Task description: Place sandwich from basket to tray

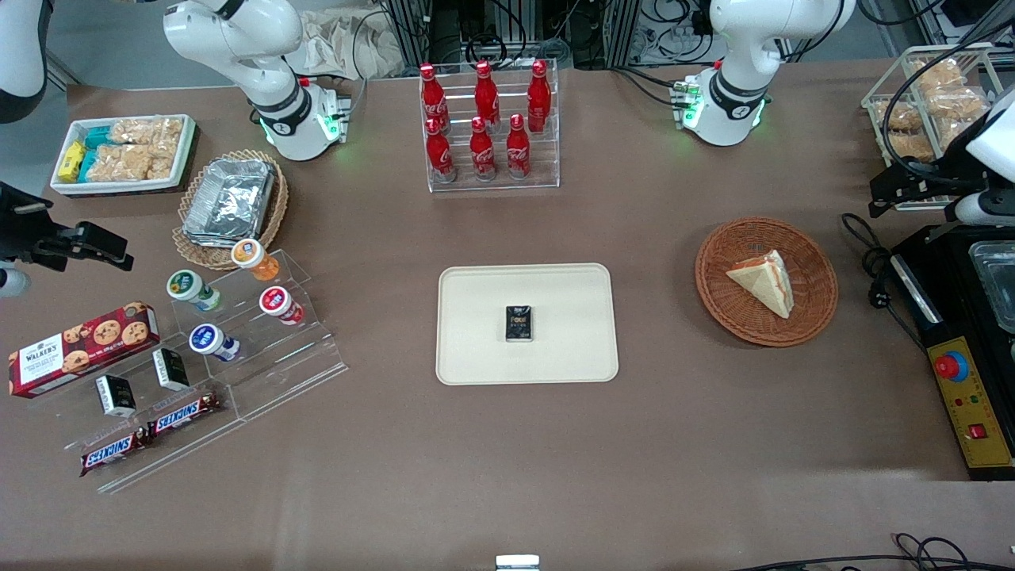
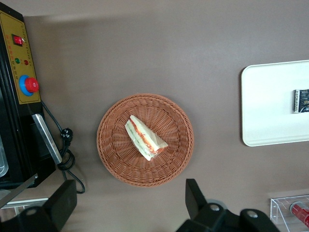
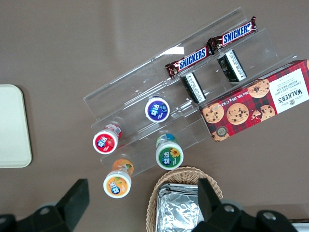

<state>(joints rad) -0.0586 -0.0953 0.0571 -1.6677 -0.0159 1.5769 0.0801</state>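
The sandwich (image 1: pixel 765 279), a pale bread wedge with orange-red filling at its edge, lies in the round reddish-brown wicker basket (image 1: pixel 729 317). Both also show in the left wrist view, the sandwich (image 2: pixel 145 137) inside the basket (image 2: pixel 116 164). The cream tray (image 1: pixel 476 349) lies mid-table, toward the parked arm's end from the basket, with a small black packet (image 1: pixel 519 323) on it; its edge shows in the left wrist view (image 2: pixel 270 106). My left gripper (image 1: pixel 882 194) hangs high above the table, toward the working arm's end from the basket, open and empty (image 2: pixel 128 203).
A black control box with a red button (image 1: pixel 951 366) and a coiled cable (image 1: pixel 872 262) lie beside the basket at the working arm's end. A rack of red bottles (image 1: pixel 484 127) stands farther from the camera than the tray. An acrylic snack stand (image 1: pixel 222 341) is toward the parked arm's end.
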